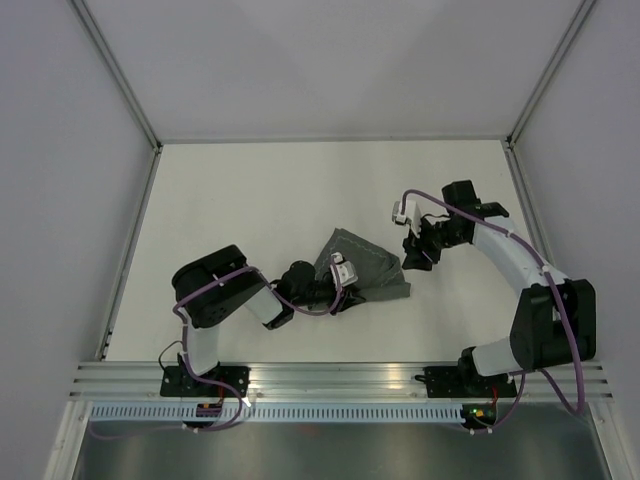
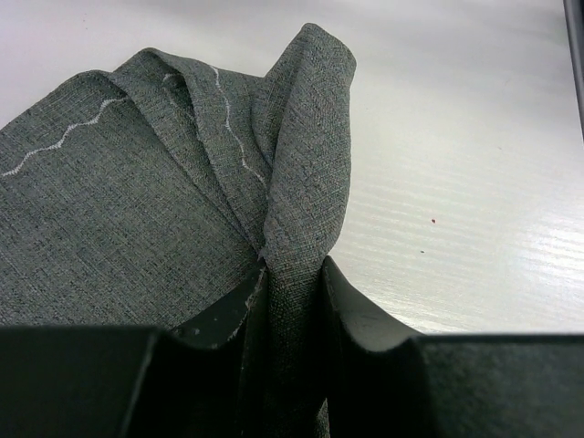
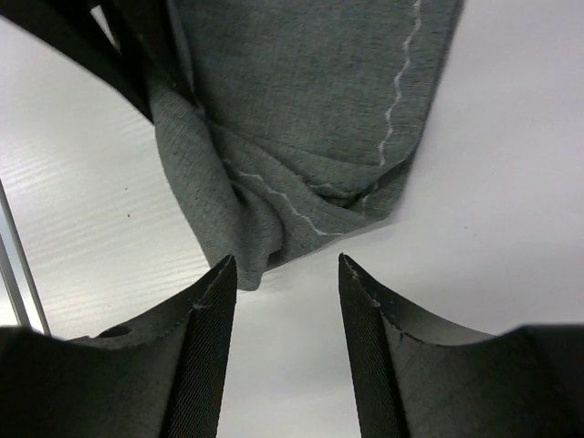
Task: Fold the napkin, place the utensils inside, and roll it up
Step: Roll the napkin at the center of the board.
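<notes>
Dark grey woven napkin [image 1: 365,262], bunched into a rough folded heap near the middle of the white worktop [image 1: 250,200], a little toward the right arm's side. From the left wrist: several overlapping layers, a thin pale wavy stitch line along the hems, and one upright ridge of cloth bending over at its top. Base of that ridge pinched between the left fingers [image 2: 228,315], set narrow, one on each side of the fabric. In the top view, left fingers [image 1: 345,288] at the near-left edge of the heap. Right fingers [image 3: 214,310] standing apart, only bare worktop between them, nothing gripped. A drooping corner of the napkin just ahead of the tips, close beside one of them; contact not possible to tell. In the top view, right fingers [image 1: 415,252] just beside the heap's right edge.
</notes>
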